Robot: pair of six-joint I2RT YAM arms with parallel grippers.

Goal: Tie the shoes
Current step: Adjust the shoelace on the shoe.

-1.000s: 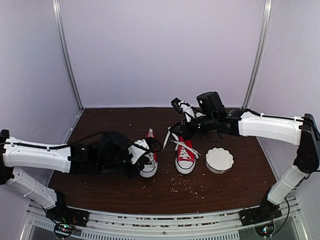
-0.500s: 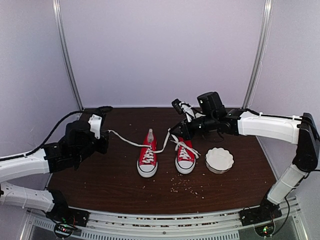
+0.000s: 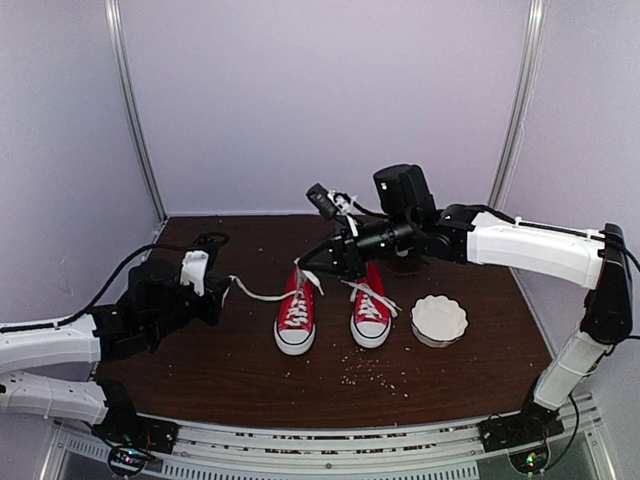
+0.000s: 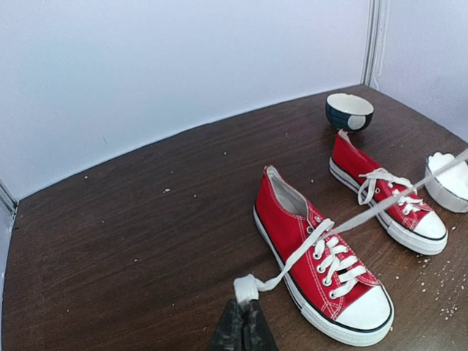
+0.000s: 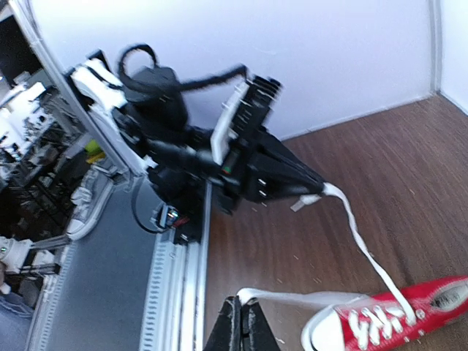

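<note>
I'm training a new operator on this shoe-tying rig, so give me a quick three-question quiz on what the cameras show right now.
1. True or false: the red canvas sneaker nearer the right arm has a white fluted dish beside it.
2. Fill in: the left gripper and the right gripper each have their fingers ___ on an end of a long white lace.
3. Which shoe does that lace run through? A) the red canvas sneaker nearer the left arm; B) the red canvas sneaker nearer the right arm; C) both.

Key: 1 true; 2 shut; 3 A.
</note>
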